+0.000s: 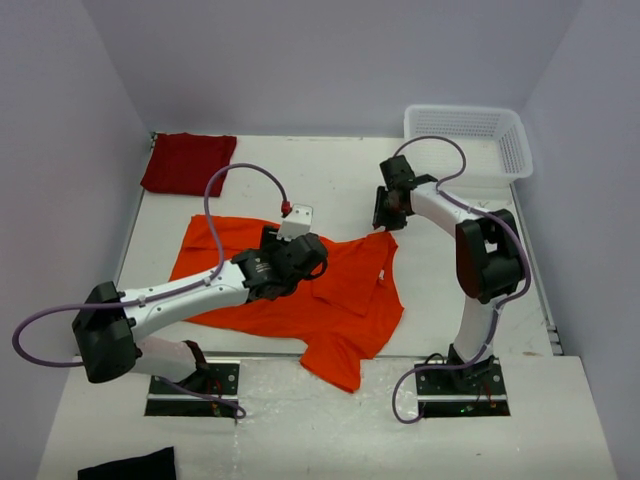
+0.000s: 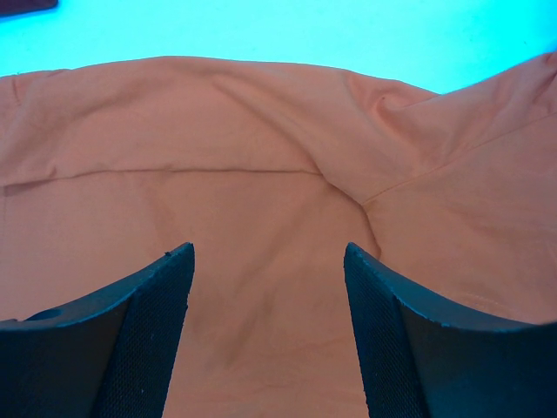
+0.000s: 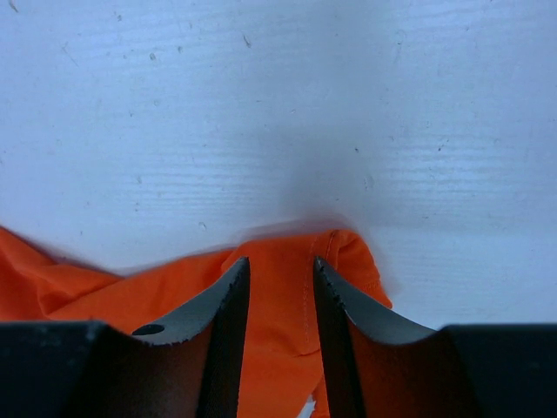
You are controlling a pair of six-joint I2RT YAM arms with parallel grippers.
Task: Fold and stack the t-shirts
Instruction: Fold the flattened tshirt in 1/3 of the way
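Left gripper (image 2: 270, 252): jaws spread wide, nothing between them. It hangs over the middle of the orange t-shirt (image 1: 340, 300). Cloth fills the wrist view below and ahead of both fingers (image 2: 152, 322). A long crease runs across the fabric just ahead of the fingertips, and a diagonal fold lies ahead and to the right. Whether the fingertips touch the cloth cannot be told.

Right gripper (image 3: 278, 266): jaws drawn in to a narrow gap. The far right corner of the orange t-shirt, hem stitching visible, sits in that gap and pokes out just past the tips. More orange cloth trails off to the left of the fingers (image 3: 222, 305). Cannot tell whether the pads actually clamp the cloth. Bare white table (image 1: 330, 170) lies ahead of this gripper.

Orange t-shirt: spread mostly flat and wrinkled on the table. It reaches from under the left gripper across to the right gripper.

Crimson t-shirt (image 1: 187, 163): lies flat at the far left corner of the table, well apart from the left gripper, beyond it and to its left.

White mesh basket (image 1: 516, 150): near the right gripper, beyond it and to its right.

Black cloth (image 1: 128, 467): behind the left arm's base, at the near edge.
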